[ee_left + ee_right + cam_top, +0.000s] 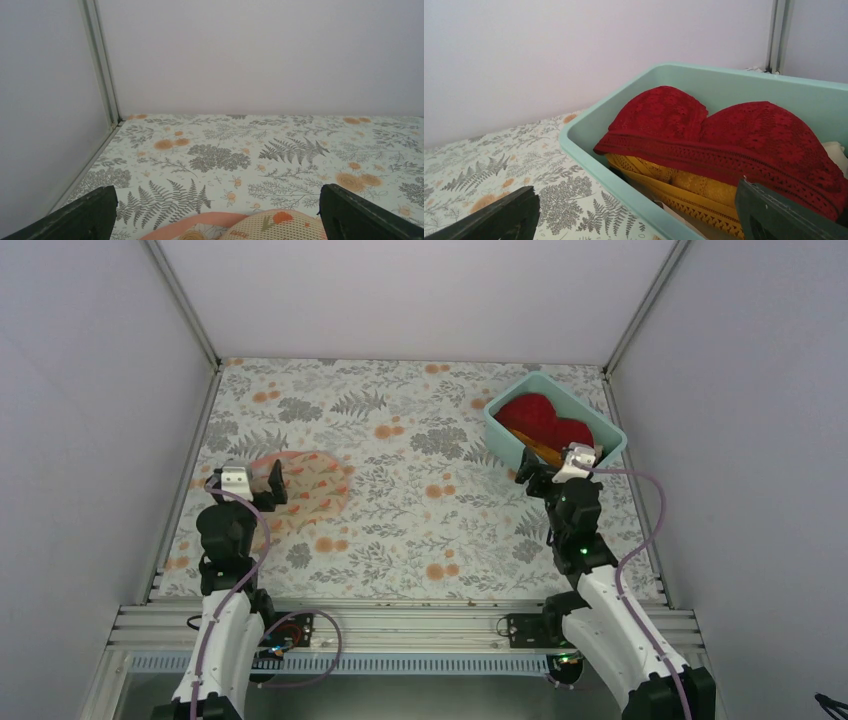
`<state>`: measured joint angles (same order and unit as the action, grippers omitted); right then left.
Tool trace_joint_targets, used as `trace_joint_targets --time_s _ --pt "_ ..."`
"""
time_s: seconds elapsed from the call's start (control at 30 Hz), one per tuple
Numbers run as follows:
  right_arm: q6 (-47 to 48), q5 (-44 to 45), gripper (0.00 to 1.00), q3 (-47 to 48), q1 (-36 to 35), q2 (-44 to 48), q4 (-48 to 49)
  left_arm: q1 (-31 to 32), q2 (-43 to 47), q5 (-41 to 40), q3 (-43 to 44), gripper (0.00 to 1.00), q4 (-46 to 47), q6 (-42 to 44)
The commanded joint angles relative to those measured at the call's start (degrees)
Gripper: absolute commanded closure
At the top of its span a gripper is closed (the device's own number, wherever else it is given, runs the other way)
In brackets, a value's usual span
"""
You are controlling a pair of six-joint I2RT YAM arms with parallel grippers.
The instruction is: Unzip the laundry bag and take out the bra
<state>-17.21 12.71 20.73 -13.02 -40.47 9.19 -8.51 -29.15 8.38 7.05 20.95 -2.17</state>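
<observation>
From my console, both arms reach out over the fern-print table. The left gripper hangs released, jaws spread wide and holding nothing, over the 9 o'clock end of the bag. The bag lies flat at the table's 9 o'clock, well apart from everything else. It is peach mesh with orange flowers and a pink edge, and the left wrist view catches only its top. The fingers do not touch it. The bra I can make out in the right wrist and top views.

At 2 o'clock the right gripper is likewise released and empty, poised at the near rim of the teal tub. Inside, the red bra lies heaped on an orange cloth.
</observation>
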Motion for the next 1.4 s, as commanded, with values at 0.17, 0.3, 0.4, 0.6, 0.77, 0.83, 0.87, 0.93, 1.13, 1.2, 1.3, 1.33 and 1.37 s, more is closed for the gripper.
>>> trace_joint_targets --time_s 0.17,0.3,0.4,0.6,0.77,0.83,0.87,0.93,1.13,1.2,1.3,1.33,1.37 --pt "-4.0 -8.9 0.0 5.5 0.3 0.8 1.6 -0.3 1.8 7.3 2.4 0.0 0.6 3.5" --pt "-2.3 -26.7 0.0 12.1 0.3 -3.9 3.0 -0.2 2.1 10.2 7.3 0.0 -6.4 4.5" --pt "-3.6 -36.9 0.0 21.4 -1.9 -13.4 -1.6 -0.1 1.0 16.6 13.1 0.0 -14.2 12.8" --pt "-2.6 -37.0 0.07 37.6 -15.5 -32.4 -9.2 1.0 -2.8 26.2 25.0 0.0 -41.5 48.0" --pt "-4.4 -38.3 0.15 50.6 -24.0 -48.3 -12.8 1.8 -4.9 18.0 25.8 0.0 -57.0 69.3" --pt "-5.3 -40.5 0.18 55.9 -26.4 -55.6 -15.6 2.0 -4.7 14.6 24.8 0.0 -57.2 71.7" --pt "-5.8 -42.0 0.19 58.4 -27.4 -59.7 -17.0 1.9 -4.7 13.7 24.4 0.0 -57.2 72.5" --pt "-7.2 -45.3 0.21 63.4 -28.7 -68.3 -19.5 2.0 -4.5 13.2 23.8 0.0 -57.2 73.5" --pt "-10.0 -49.6 0.19 75.2 -30.2 -84.6 -24.1 2.4 -4.2 13.4 21.3 0.0 -56.6 74.2" --pt "-10.0 -49.4 0.2 77.9 -31.1 -88.2 -25.2 2.7 -3.9 13.6 20.4 0.0 -56.5 74.2" --pt "-10.3 -50.4 0.23 79.8 -32.2 -91.4 -25.4 3.0 -3.8 13.6 19.1 0.0 -56.4 74.2" --pt "-10.6 -50.6 0.24 79.8 -32.4 -92.0 -25.1 3.2 -3.8 13.5 18.6 0.0 -56.2 74.3" --pt "-10.9 -50.9 0.26 79.6 -32.6 -92.5 -24.6 3.4 -3.8 13.5 18.2 0.0 -56.0 74.4"
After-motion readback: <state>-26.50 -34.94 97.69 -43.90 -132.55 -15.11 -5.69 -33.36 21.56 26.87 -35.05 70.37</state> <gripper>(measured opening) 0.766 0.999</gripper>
